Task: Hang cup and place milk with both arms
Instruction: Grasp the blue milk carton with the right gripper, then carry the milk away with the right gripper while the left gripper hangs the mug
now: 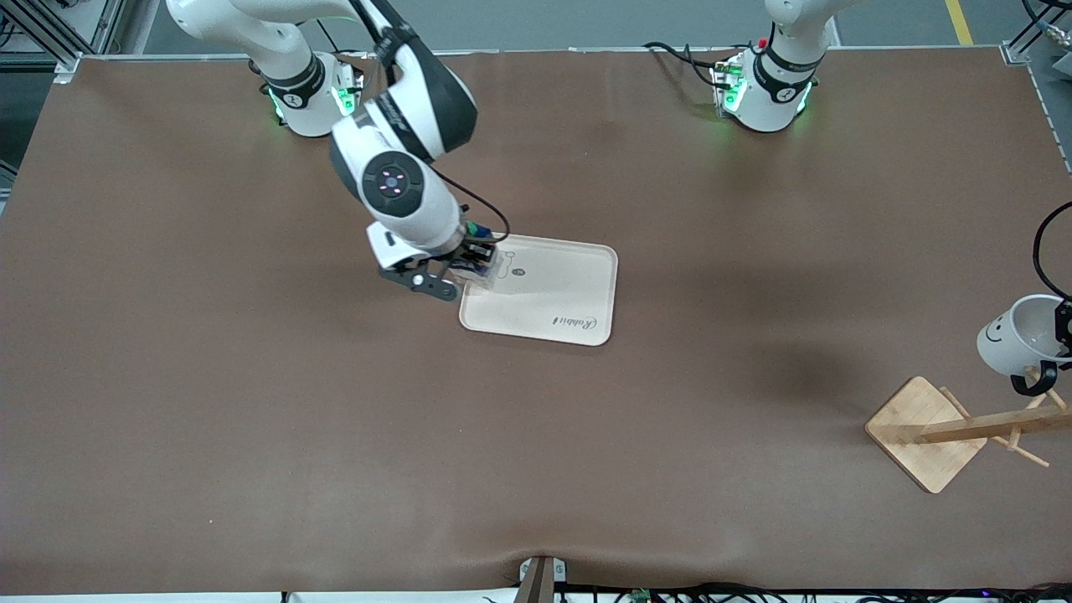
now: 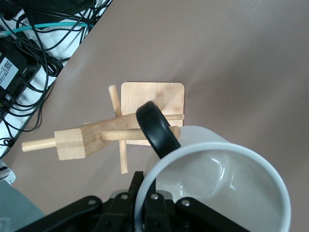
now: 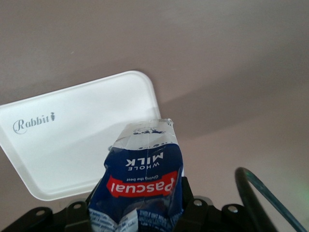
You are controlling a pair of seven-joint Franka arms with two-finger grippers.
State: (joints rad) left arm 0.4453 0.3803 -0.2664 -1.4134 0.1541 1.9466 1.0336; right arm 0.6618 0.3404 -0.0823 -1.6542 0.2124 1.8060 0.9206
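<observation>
Right gripper (image 1: 471,266) clamped on soft, crushable milk carton (image 3: 140,181) over white tray (image 1: 578,293) at frame center, best held low and gently; left gripper (image 2: 145,208) pinching fragile, slick ceramic mug (image 1: 1017,335) by rim, handle beside wooden rack (image 1: 963,429) peg, right edge.

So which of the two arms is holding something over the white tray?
The right arm: its tool grips the blue milk carton over the corner of the white tray. The left tool holds the cup by the wooden rack instead.
</observation>
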